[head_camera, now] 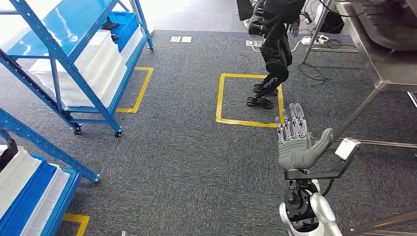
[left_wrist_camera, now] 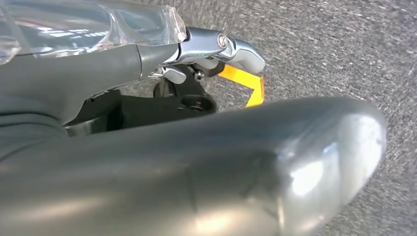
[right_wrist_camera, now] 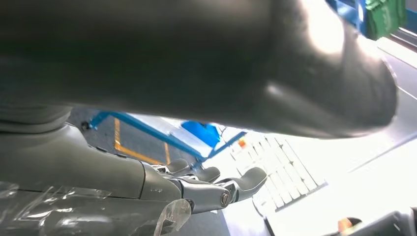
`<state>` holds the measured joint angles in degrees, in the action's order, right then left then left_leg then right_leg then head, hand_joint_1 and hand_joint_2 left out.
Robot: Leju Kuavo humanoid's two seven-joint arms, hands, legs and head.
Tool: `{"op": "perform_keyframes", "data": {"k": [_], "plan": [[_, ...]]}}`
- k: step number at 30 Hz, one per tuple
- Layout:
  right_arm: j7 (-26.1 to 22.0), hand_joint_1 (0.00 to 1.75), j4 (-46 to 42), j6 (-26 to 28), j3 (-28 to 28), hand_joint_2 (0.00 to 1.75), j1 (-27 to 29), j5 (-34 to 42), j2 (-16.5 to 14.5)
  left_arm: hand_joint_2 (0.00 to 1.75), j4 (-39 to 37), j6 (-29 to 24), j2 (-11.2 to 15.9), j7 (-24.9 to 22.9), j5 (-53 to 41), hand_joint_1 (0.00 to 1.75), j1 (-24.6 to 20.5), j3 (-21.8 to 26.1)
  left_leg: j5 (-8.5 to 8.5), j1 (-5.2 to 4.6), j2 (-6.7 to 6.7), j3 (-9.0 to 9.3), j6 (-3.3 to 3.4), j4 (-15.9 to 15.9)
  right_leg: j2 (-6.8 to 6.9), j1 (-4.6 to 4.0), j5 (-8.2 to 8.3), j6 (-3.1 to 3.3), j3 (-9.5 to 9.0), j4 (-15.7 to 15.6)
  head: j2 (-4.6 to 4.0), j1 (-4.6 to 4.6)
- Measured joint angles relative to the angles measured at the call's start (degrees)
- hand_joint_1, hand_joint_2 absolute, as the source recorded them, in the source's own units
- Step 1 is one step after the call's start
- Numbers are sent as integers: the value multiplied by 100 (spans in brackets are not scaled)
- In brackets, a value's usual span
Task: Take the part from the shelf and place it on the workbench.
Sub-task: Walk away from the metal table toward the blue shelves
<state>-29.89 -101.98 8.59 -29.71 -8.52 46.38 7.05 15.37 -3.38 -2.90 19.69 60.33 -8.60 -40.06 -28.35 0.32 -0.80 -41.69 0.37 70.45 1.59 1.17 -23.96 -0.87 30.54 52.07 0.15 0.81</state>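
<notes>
The fingers (head_camera: 294,119) of the right hand (head_camera: 296,142) are stretched out straight and close side by side, with the thumb stuck out to one side, and they hold nothing. That hand is raised over the grey carpet (head_camera: 187,137), just beside the near edge of a yellow taped square (head_camera: 248,98) on the floor, and its silver arm comes up from below. In the right wrist view the same fingers (right_wrist_camera: 216,184) reach forward, slightly curled, with nothing between them. In the left wrist view the left hand (left_wrist_camera: 147,59) hangs above the carpet, its fingers (left_wrist_camera: 231,46) extended with nothing in them; a corner of yellow tape (left_wrist_camera: 246,81) lies on the floor beyond them. Inside the yellow square stands a second, black humanoid robot (head_camera: 275,46), its feet on the right side of the square. Well to the left of the square is a blue metal shelf (head_camera: 74,64) on wheels, holding white trays (head_camera: 93,69) and a blue bin (head_camera: 123,24) with a dark object in it; whether that is the part cannot be told. A second blue shelf (head_camera: 29,196) with white trays is nearer, further left of the square. To the right of the square stands a steel workbench (head_camera: 388,69) on angled legs.
</notes>
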Motion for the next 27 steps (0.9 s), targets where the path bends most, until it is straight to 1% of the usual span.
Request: {"op": "perform_keyframes", "data": {"k": [1,2,3,4,5,6,7,8,9,10,11,12,13,14,15,16,17,18,19,20,21,23,24,25,26,27], "plan": [[1,0,0,0,0,0,-3,0,-1,0,0,-1,-1,0,-1,0,3,-1,144,-10,19,116,25,-240,65,-6,-13,-1,-14,0,0,0],[2,0,0,0,-1,0,-9,-1,-1,0,0,-1,0,0,-3,0,2,-1,347,-34,85,339,64,-677,124,-10,-28,-4,-34,-2,0,0],[3,0,0,0,0,0,-16,-3,-1,0,0,-2,0,0,-6,0,-5,-1,532,-78,223,595,112,-1165,179,-16,-44,-14,-58,-5,0,1],[5,0,0,1,1,0,-20,-5,-1,0,0,-1,0,0,-14,0,-19,-2,665,-126,346,806,155,-1575,233,-26,-61,-32,-80,-10,-1,1],[11,0,0,4,1,0,-22,-7,0,0,0,-1,1,-2,-34,0,-33,-4,730,-169,439,933,187,-1828,287,-35,-77,-51,-97,-15,-1,1],[20,0,0,9,1,0,-22,-7,1,0,0,-4,2,-9,-71,0,-42,-12,740,-200,467,980,204,-1936,346,-43,-90,-73,-112,-24,-1,0],[29,0,0,14,0,0,-25,-7,1,0,0,-9,4,-17,-119,0,-44,-28,744,-208,406,982,215,-1964,405,-48,-101,-97,-129,-35,-1,1],[41,0,-1,19,-1,0,-30,-7,1,0,0,-13,5,-27,-166,0,-37,-49,760,-189,341,1003,231,-1989,421,-41,-124,-123,-147,-37,0,1],[52,0,-2,21,-2,0,-36,-7,2,0,0,-17,7,-34,-206,0,-33,-75,777,-168,274,1030,253,-2019,358,-33,-183,-146,-142,24,-1,3],[58,0,-3,24,-2,0,-40,-8,4,0,0,-19,7,-37,-231,0,-36,-99,797,-145,209,1061,278,-2047,237,-28,-304,-164,-75,207,-1,2],[65,0,-3,27,-2,0,-39,-8,10,0,0,-19,4,-39,-248,0,-46,-120,810,-122,143,1087,299,-2064,83,-20,-481,-175,74,537,-2,1],[70,0,-3,32,-2,0,-34,-8,16,0,0,-19,1,-40,-262,0,-61,-138,812,-121,73,1091,312,-2065,-44,-20,-682,-181,287,976,-2,-1],[72,0,-2,38,-2,0,-26,-7,20,0,0,-19,-2,-43,-272,0,-70,-154,811,-120,3,1093,319,-2064,-107,-20,-851,-188,523,1424,-2,-4],[75,0,-1,42,-3,0,-19,-6,24,0,0,-19,-5,-43,-280,0,-73,-172,809,-118,-73,1096,321,-2063,-129,-18,-929,-197,707,1741,-2,-4],[76,0,-1,43,-3,0,-16,-6,26,0,0,-19,-6,-44,-285,0,-72,-189,808,-112,-149,1100,320,-2060,-134,-14,-892,-207,791,1840,-2,-5],[76,0,-1,44,-3,0,-16,-6,27,0,0,-19,-5,-44,-287,0,-69,-209,805,-102,-229,1109,314,-2055,-146,-4,-730,-217,744,1668,-2,-5],[76,0,-1,44,-3,0,-19,-7,28,0,0,-19,-5,-44,-288,0,-68,-226,797,-87,-309,1116,301,-2043,-195,15,-496,-232,587,1288,-2,-5],[76,0,-1,44,-3,0,-22,-7,28,0,0,-19,-5,-44,-290,0,-71,-240,783,-77,-387,1114,276,-2022,-340,51,-269,-257,381,824,-2,-7],[76,0,-1,44,-3,0,-23,-7,28,0,0,-19,-4,-44,-290,0,-77,-252,765,-71,-463,1100,246,-1988,-486,83,-99,-268,200,419,-2,-7],[78,0,0,44,-3,0,-22,-6,27,0,0,-19,-4,-45,-291,0,-83,-259,754,-68,-522,1078,214,-1967,-599,103,-12,-265,86,166,-2,-7],[79,0,0,44,-3,0,-22,-6,27,0,0,-19,-3,-45,-291,0,-84,-265,752,-66,-581,1054,184,-1958,-661,105,10,-242,39,52,-2,-7],[82,0,-1,43,-3,0,-33,-7,27,0,0,-20,-1,-46,-289,0,-68,-274,762,-39,-669,1019,134,-1968,-535,77,20,-152,33,30,-2,-4],[83,0,-1,43,-3,0,-44,-9,27,0,0,-22,1,-46,-286,0,-54,-275,724,-37,-611,988,109,-1911,-470,69,25,-107,28,24,-2,-2],[84,0,-2,42,-2,0,-51,-10,26,0,0,-23,2,-46,-284,0,-46,-277,624,-37,-488,910,82,-1745,-402,66,29,-70,23,18,-2,1],[85,0,-2,42,-2,0,-52,-11,26,0,0,-25,3,-46,-281,0,-46,-279,461,-39,-327,772,56,-1445,-331,62,30,-42,18,13,-2,3],[86,0,-2,42,-1,0,-49,-11,25,0,0,-25,2,-46,-280,0,-50,-281,255,-45,-159,570,32,-1019,-262,47,24,-23,16,12,-2,4]]}}
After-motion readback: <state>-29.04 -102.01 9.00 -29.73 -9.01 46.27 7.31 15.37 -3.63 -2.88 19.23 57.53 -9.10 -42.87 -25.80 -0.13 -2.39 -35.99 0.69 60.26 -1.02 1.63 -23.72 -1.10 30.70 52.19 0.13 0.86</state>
